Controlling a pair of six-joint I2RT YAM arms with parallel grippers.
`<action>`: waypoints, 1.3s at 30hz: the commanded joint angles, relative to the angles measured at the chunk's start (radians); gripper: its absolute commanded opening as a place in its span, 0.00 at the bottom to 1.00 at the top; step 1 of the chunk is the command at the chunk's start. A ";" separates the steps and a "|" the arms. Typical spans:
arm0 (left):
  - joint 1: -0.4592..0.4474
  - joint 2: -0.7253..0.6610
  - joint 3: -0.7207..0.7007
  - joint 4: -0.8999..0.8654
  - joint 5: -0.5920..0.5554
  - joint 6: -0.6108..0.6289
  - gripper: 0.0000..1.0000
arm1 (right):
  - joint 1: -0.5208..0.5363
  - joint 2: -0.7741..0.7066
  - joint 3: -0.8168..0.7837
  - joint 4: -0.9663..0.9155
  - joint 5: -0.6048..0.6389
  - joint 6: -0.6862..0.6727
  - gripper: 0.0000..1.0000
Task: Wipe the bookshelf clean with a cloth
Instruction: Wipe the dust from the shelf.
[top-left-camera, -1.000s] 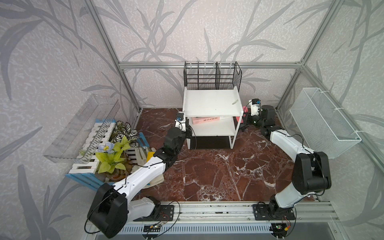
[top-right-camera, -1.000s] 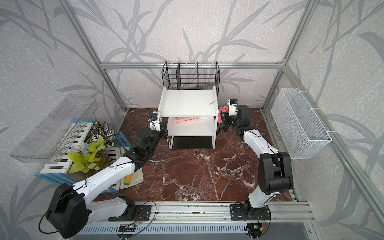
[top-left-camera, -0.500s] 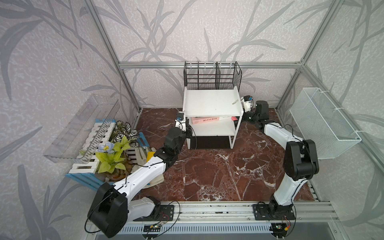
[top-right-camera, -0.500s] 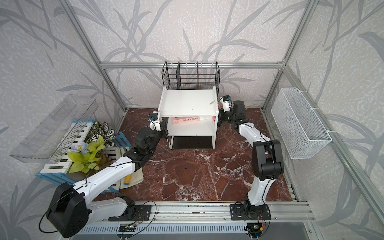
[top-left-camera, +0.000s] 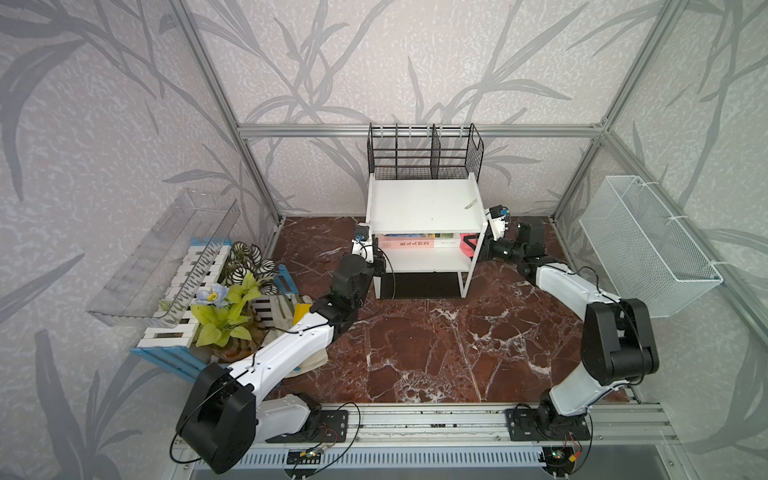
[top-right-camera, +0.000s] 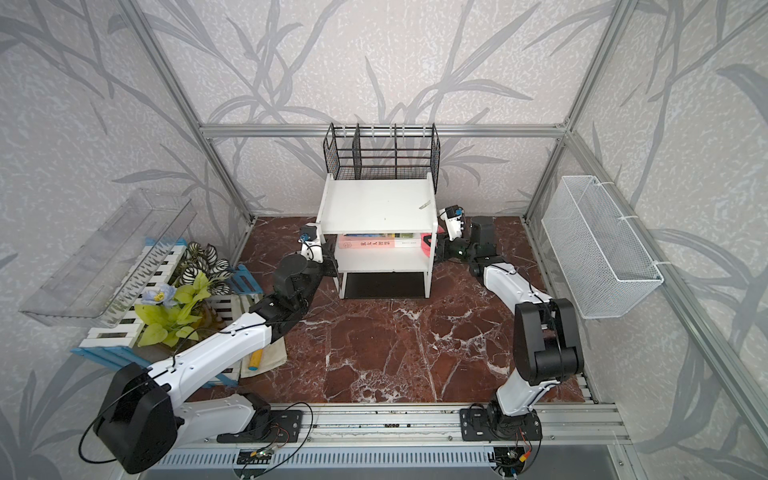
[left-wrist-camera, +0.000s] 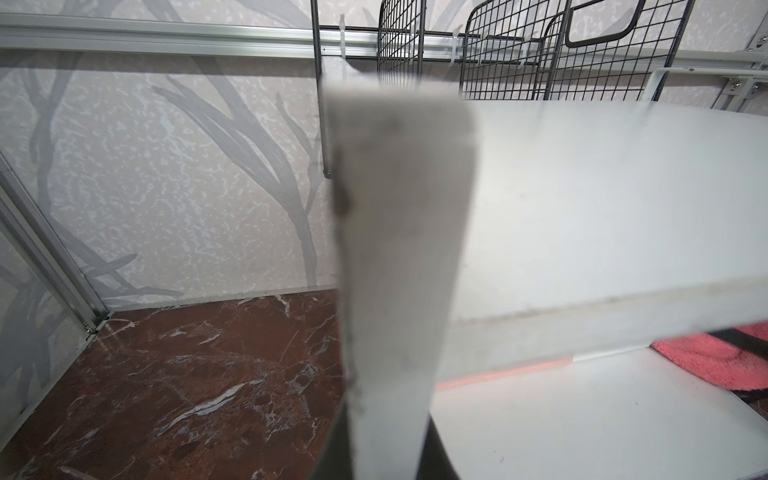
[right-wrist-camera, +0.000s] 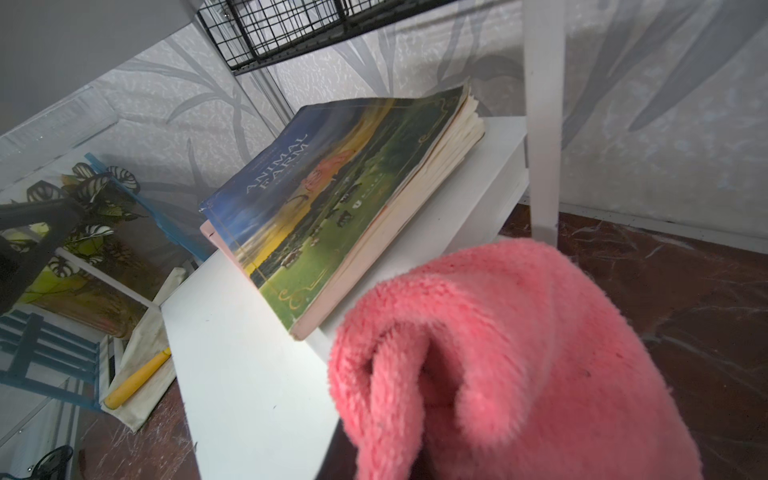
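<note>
Standing against the back wall on the red marble floor (top-left-camera: 415, 332) is one bookshelf (top-left-camera: 424, 205), and it is showing two flat white boards on a thin white frame in both top views, with one small pale scrap (top-left-camera: 470, 203) lying on the top board. Two books are lying stacked on its middle board: one Animal Farm paperback (right-wrist-camera: 332, 199) is resting on one pink book (right-wrist-camera: 209, 232). One cloth (right-wrist-camera: 519, 353) is hanging from the right gripper at the right end of that middle board, just beside the books; it is looking fluffy and coral pink, and the left wrist view is showing a dark band along its edge. Two grippers are reaching to the shelf, one at each side. The right gripper (top-left-camera: 484, 249) is coming in past the right front post, closed tight on the cloth. The left gripper (top-left-camera: 380, 265) is pinching the left front post of the bookshelf, its jaws nearly together around the tube. One black wire rack (top-left-camera: 424, 153) is showing just behind the top board, and one white mesh basket (top-left-camera: 648, 245) is hanging on the right wall.
</note>
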 joint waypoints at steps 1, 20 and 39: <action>-0.020 0.056 0.041 0.008 0.087 -0.103 0.00 | 0.016 -0.067 -0.039 0.057 -0.036 0.034 0.00; -0.011 0.037 0.015 0.028 0.048 -0.088 0.00 | 0.029 0.256 0.353 -0.113 0.349 0.145 0.00; -0.008 0.045 0.019 0.016 0.038 -0.081 0.00 | 0.028 0.230 0.208 0.242 0.448 0.098 0.00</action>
